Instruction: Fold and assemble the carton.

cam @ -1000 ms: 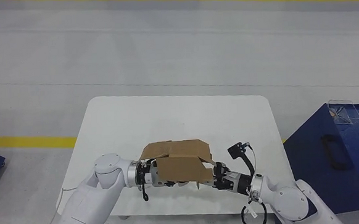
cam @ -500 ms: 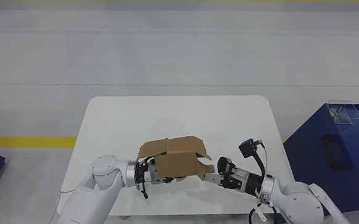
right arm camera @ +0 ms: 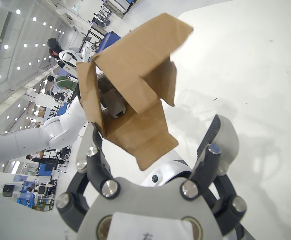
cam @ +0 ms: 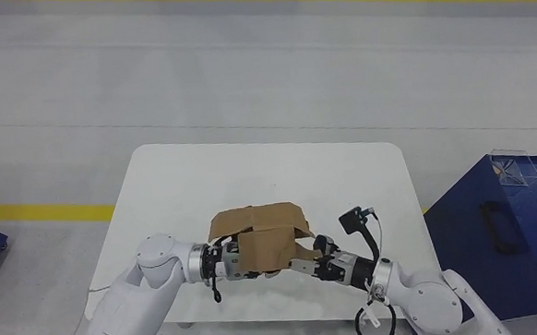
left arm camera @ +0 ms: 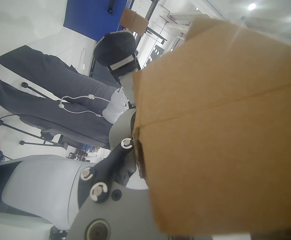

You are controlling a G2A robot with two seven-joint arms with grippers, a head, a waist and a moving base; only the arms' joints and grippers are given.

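Note:
A brown cardboard carton (cam: pixel 261 233) hangs well above the white table (cam: pixel 343 172), near its front edge, with its end flaps splayed. My left gripper (cam: pixel 230 259) is shut on the carton's left wall. The carton (left arm camera: pixel 211 136) sits right up against that gripper (left arm camera: pixel 136 145), hiding one finger. My right gripper (cam: pixel 304 261) is at the carton's right end, open. In the right wrist view a lower flap (right arm camera: pixel 147 138) of the open-ended carton (right arm camera: pixel 134 75) lies between the spread fingers (right arm camera: pixel 211 134) of this gripper (right arm camera: pixel 154 134). Whether the pads touch the flap I cannot tell.
The table's front edge runs just below both grippers, and bare tabletop lies behind and to either side of the carton. A blue cabinet (cam: pixel 513 236) stands off the table's right side.
My right gripper drew back from the carton half a second ago and has come in again to its right flap. The carton, still held by my left gripper, has shifted slightly.

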